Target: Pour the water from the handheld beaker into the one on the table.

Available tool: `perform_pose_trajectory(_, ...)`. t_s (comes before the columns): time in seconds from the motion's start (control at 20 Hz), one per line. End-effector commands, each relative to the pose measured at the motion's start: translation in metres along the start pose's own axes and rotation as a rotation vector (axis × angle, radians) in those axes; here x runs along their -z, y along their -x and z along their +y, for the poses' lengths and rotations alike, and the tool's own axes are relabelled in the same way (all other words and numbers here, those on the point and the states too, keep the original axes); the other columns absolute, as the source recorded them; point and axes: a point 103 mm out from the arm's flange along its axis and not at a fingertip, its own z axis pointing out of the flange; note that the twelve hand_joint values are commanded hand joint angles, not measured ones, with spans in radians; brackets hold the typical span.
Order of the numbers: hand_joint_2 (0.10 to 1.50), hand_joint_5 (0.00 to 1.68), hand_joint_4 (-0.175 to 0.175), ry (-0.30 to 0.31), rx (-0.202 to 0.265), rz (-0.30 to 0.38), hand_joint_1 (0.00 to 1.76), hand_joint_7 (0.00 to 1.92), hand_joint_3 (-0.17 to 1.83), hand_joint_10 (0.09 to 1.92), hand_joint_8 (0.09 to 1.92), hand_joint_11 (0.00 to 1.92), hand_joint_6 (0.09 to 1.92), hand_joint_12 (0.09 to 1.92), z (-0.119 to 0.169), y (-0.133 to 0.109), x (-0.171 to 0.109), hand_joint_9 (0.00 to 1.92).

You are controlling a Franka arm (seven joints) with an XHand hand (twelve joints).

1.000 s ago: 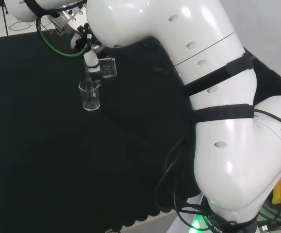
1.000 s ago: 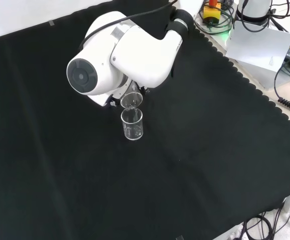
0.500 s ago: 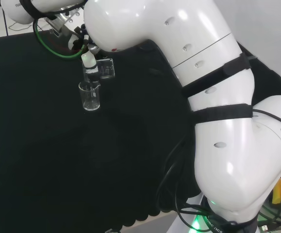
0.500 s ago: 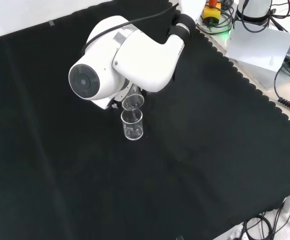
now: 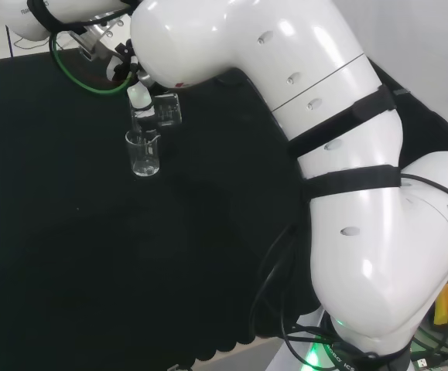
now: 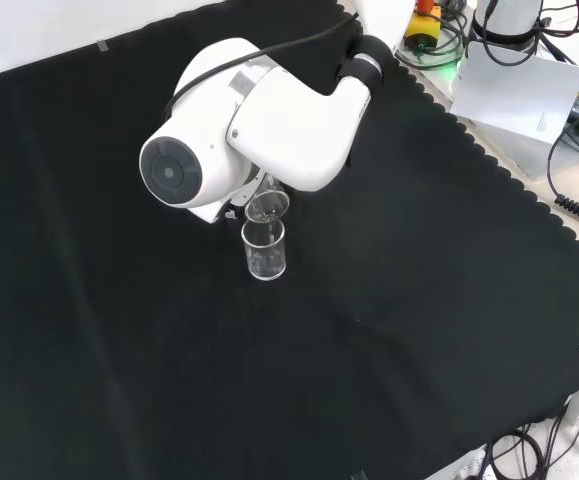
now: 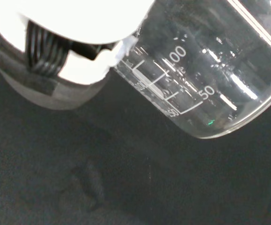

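A clear glass beaker [image 5: 143, 152] stands upright on the black cloth [image 5: 92, 255]; the front view shows it [image 6: 265, 249] just below the arm's big white link. Right above it a second clear beaker [image 5: 162, 113] lies tipped on its side, its mouth over the standing one's rim [image 6: 266, 207]. My hand [image 5: 137, 94] is shut on this tipped beaker, and one white finger [image 7: 86, 70] rests against its wall. In the wrist view the held beaker [image 7: 205, 79] is close, with white scale marks. I cannot tell how much water either vessel holds.
The arm's white links [image 5: 324, 154] take up the right of the head view, and a round grey cap [image 6: 169, 172] stands before the hand in the front view. Cables, a paper sheet [image 6: 517, 95] and gear lie beyond the cloth's scalloped edge [image 6: 489, 165].
The arm has shifted slightly, and the held beaker has moved a little left in the head view, staying tipped over the standing beaker. The standing beaker has not moved.
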Motion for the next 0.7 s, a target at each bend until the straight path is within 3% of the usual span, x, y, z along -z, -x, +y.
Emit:
perform_pose_trajectory(0.05,0.61,1.19,0.043,-0.015,0.002,-0.014,1.28,1.35,0.75,0.43,0.63,1.13,0.82,0.87,-0.0002,-0.0011,0.0003,1.34)
perform_pose_trajectory(0.7,0.61,1.19,0.043,-0.028,-0.008,-0.006,1.28,1.34,0.75,0.43,0.63,1.13,0.82,0.87,0.0002,0.0018,-0.0003,1.34)
